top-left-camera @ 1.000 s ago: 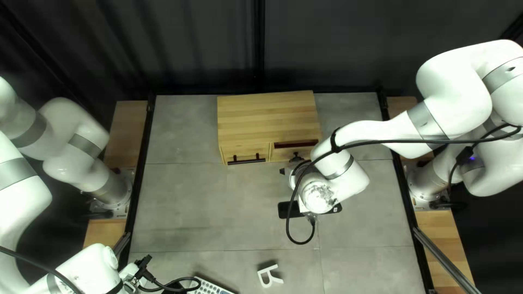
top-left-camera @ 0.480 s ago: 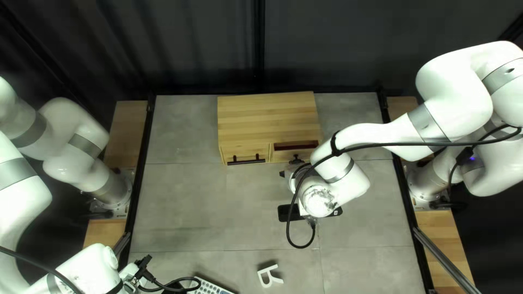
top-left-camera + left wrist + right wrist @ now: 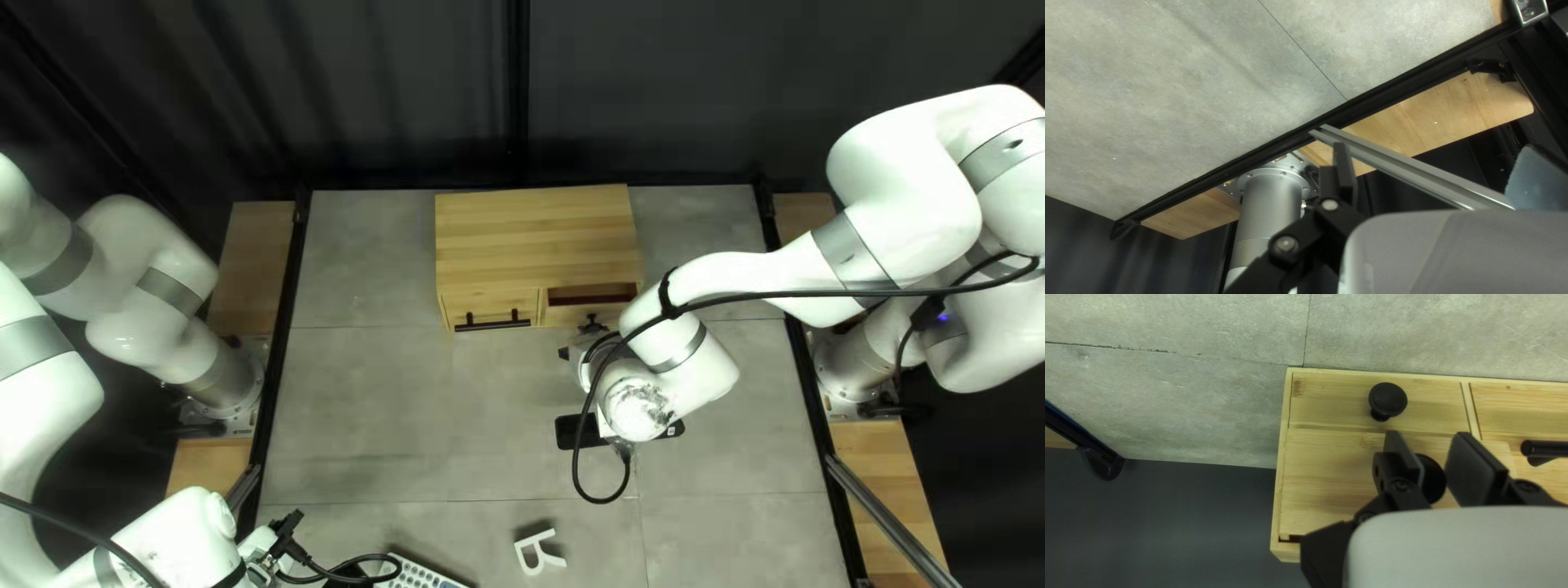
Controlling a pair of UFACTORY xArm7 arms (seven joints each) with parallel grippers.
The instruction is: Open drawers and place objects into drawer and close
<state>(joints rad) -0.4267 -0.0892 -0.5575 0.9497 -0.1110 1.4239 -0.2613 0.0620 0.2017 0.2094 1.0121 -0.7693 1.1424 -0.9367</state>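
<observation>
My right gripper (image 3: 591, 325) is at the front of the wooden cabinet (image 3: 533, 234), by the partly open upper right drawer (image 3: 572, 315). In the right wrist view my right gripper (image 3: 1438, 457) is shut on the upper black knob (image 3: 1433, 482), one finger on each side. Another knob (image 3: 1387, 400) is on the drawer below. Low in the top left view is my left gripper (image 3: 285, 534); in its wrist view the left gripper (image 3: 1434, 174) stands open and holds nothing. A black object (image 3: 567, 431) lies partly under my right arm. A white letter (image 3: 539, 552) lies nearer.
A keypad-like object (image 3: 419, 574) is cut off by the near edge of the top left view. The cabinet's left part has a black bar handle (image 3: 492, 320). A cable (image 3: 575, 457) loops from my right arm over the black object. A metal rail (image 3: 1410, 163) runs beside my left gripper.
My right gripper has moved slightly toward the table's near edge, and the upper right drawer has come out farther. The cabinet has shifted very slightly the same way. The left arm is still.
</observation>
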